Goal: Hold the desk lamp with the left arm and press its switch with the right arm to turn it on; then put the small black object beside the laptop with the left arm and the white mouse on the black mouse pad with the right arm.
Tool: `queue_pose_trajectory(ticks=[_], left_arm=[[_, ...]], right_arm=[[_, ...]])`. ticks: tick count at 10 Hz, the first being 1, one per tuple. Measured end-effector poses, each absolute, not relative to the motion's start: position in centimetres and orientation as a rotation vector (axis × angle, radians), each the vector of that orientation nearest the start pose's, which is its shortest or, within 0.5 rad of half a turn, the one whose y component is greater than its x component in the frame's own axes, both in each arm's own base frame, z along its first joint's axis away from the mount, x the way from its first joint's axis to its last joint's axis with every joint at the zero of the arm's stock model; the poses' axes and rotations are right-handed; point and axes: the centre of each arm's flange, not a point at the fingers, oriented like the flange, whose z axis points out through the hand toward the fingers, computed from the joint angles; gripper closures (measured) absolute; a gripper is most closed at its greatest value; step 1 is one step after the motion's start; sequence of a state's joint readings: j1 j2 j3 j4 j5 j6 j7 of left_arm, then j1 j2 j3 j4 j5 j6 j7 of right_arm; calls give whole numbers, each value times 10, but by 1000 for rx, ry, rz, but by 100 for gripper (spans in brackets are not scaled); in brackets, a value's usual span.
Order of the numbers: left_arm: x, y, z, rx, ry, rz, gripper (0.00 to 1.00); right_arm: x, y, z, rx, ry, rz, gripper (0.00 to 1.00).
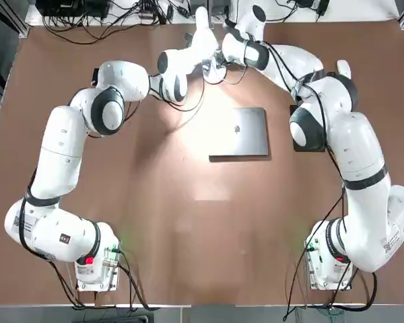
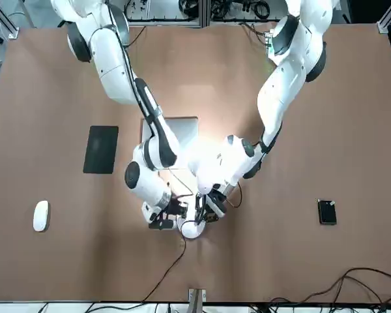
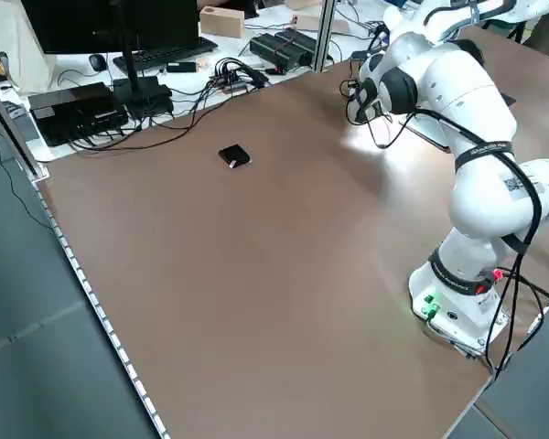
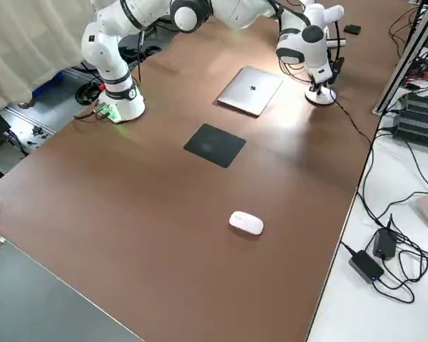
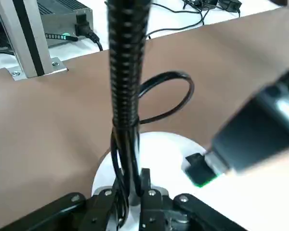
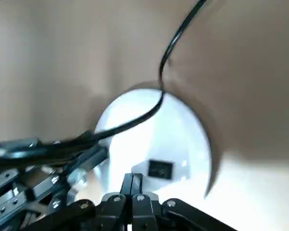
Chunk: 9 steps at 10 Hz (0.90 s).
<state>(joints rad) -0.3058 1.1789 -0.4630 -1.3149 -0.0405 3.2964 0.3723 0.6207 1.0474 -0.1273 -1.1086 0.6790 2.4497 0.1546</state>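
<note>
The desk lamp has a round white base (image 2: 191, 229) and a black gooseneck stem (image 5: 125, 72), and bright light falls on the table below it. My left gripper (image 5: 130, 186) is shut on the stem just above the base. My right gripper (image 6: 133, 181) is shut, its tips on the base next to the black switch (image 6: 160, 169). In the front view the small black object (image 2: 326, 212) lies far out on the left arm's side, and the white mouse (image 2: 41, 216) lies beyond the black mouse pad (image 2: 101, 149). The closed grey laptop (image 1: 240, 132) sits mid-table.
The lamp's black cord (image 2: 163, 277) trails to the far table edge. Cables, power bricks and boxes (image 3: 119, 87) crowd the bench beyond that edge. Both arms stretch across the table's centre, and the right arm covers part of the mouse pad (image 1: 297, 141) from above.
</note>
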Motion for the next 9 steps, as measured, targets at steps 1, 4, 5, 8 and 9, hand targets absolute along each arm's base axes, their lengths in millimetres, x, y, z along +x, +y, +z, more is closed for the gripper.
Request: queue_pose_trajectory(ticks=[1,4,5,8,9], left_arm=[[640,-430,156,-3137,1023,-1410,85],[640,-430,156,-3137,1023,-1410,85],[640,-430,157,-3137,1023,-1410,85],[638,-432,154,-3145,1024,-1401,73],[636,-435,154,-3147,1027,-1400,58]], right_arm=[[678,418,202,-2651,47,-192,99],[681,412,214,-2651,44,-137,99],[689,398,232,-2647,53,-107,99],[718,326,278,-2693,73,-32,90],[726,300,278,-2712,98,-6,75]])
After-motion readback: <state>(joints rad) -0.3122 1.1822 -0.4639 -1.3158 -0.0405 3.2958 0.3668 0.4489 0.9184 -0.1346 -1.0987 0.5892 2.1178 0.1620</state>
